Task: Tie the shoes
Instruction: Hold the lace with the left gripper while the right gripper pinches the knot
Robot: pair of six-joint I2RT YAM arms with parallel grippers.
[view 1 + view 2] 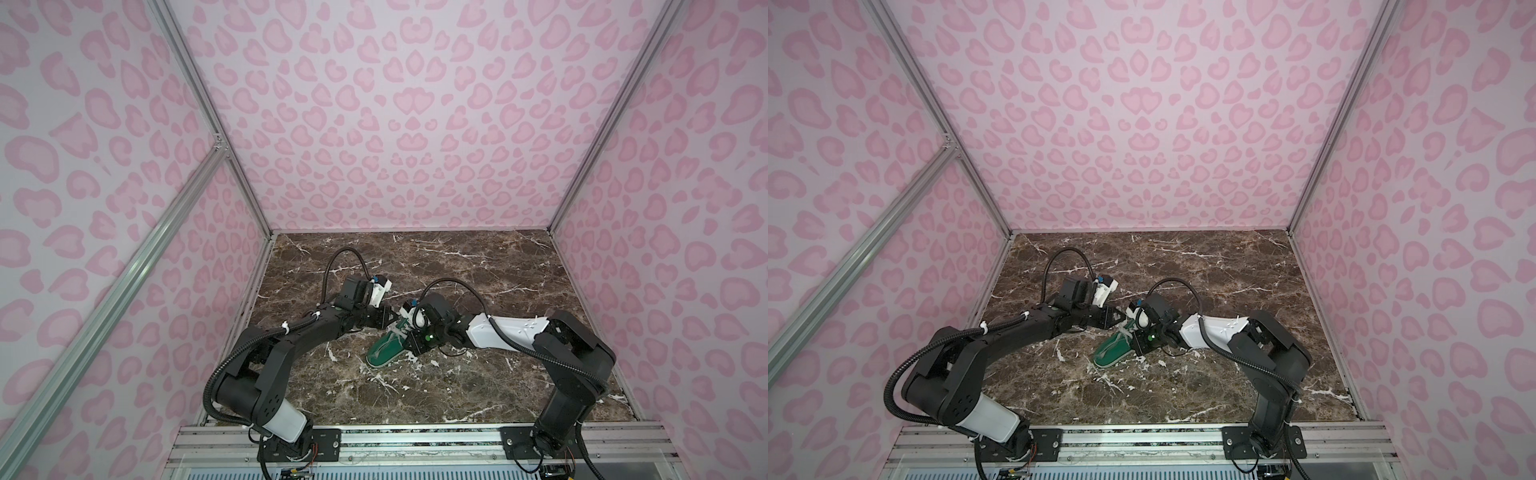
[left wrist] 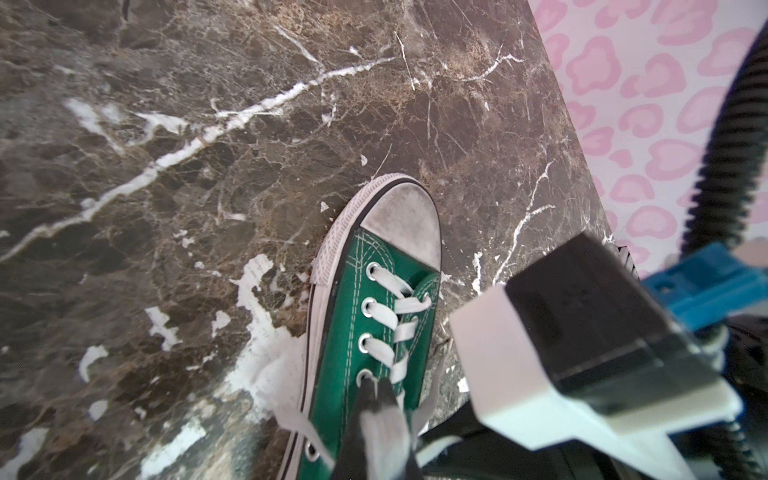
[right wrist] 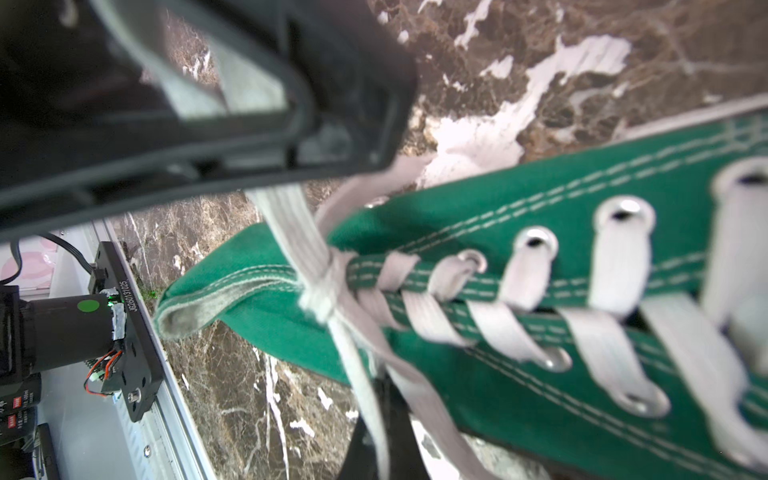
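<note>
Pinching white laces with both grippers over one green canvas sneaker (image 1: 384,350) lying on the brown marble tabletop (image 1: 478,270), toe away from the near rail.

Top views: sneaker (image 1: 1111,352) sits mid-table, slightly near of centre. My left gripper (image 1: 386,319) reaches in from the left at the ankle end, my right gripper (image 1: 409,332) from the right, both crowded over the shoe's opening. Wrist cameras and black cable loops block the fingertips, so the grip itself can't be made out here. Pink leopard-print walls (image 1: 415,124) on three sides, aluminium rail (image 1: 415,436) at the near edge with both arm bases.

Left wrist view: white rubber toe cap (image 2: 405,216), scuffed grey, points away; white laces (image 2: 395,328) criss-cross through metal eyelets. My left fingers (image 2: 376,419), pressed together, clamp a flat lace strand near the lower eyelets. Right arm's white-and-black camera housing (image 2: 582,357) cuts off the shoe's far side; heel out of frame.

Right wrist view: very close, blurry at edges. A tight first knot (image 3: 328,286) sits at the top of the lacing, by the green tongue (image 3: 232,299). One strand runs up into the left gripper (image 3: 332,124), a dark blurred mass; another runs down into my right fingers (image 3: 365,440), closed on it, mostly cut off by the frame. Arm base (image 3: 70,328) behind.
</note>
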